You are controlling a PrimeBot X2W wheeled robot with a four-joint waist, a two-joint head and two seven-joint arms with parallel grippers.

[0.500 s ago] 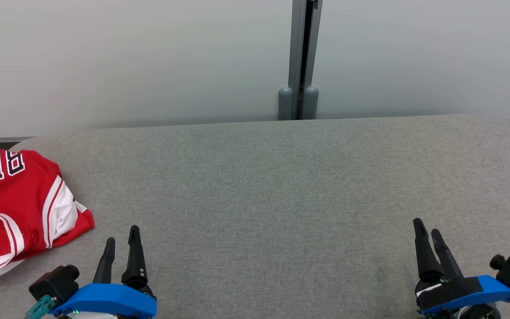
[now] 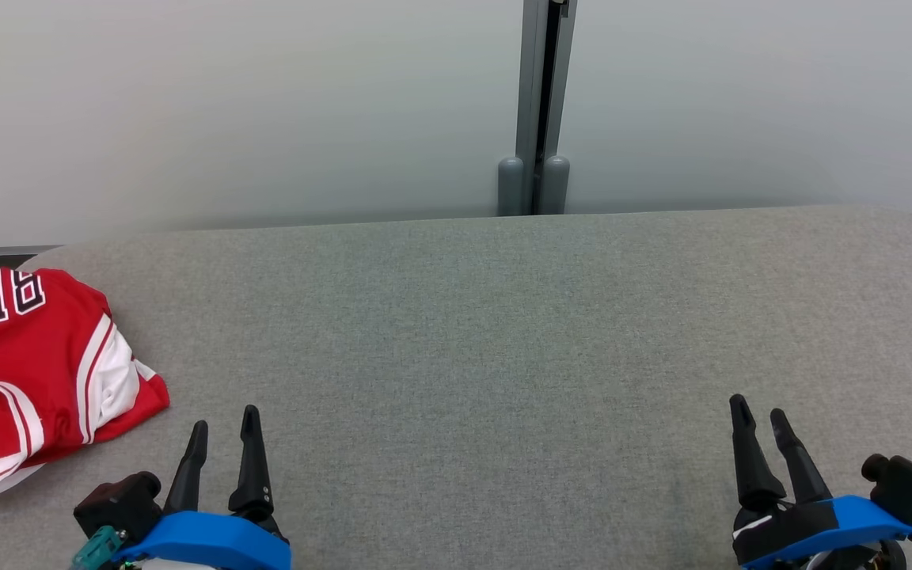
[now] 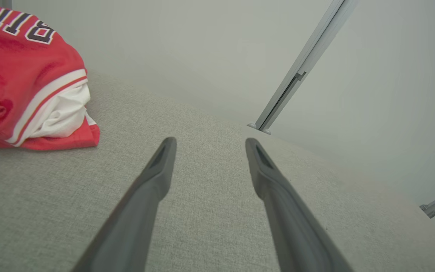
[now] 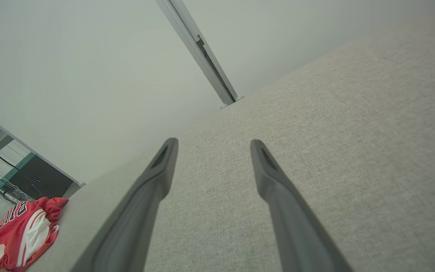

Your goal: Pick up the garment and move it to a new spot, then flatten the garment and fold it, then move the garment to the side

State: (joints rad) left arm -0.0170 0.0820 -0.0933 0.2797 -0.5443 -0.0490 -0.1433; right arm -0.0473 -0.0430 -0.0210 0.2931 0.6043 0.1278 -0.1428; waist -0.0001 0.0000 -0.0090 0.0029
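jersey (image 2: pixel 28 372) bunched at left edge of head view, on bench (image 2: pixel 503 332). l gripper (image 2: pixel 224 419) lower left, r gripper (image 2: pixel 756 408) lower right, both spread, empty. prob pick-up: l should pinch a raised fold, not flat cloth.

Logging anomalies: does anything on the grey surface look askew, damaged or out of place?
Only the red jersey: it lies bunched at the left edge of the grey surface, white inside showing. The left gripper and right gripper are open and empty.
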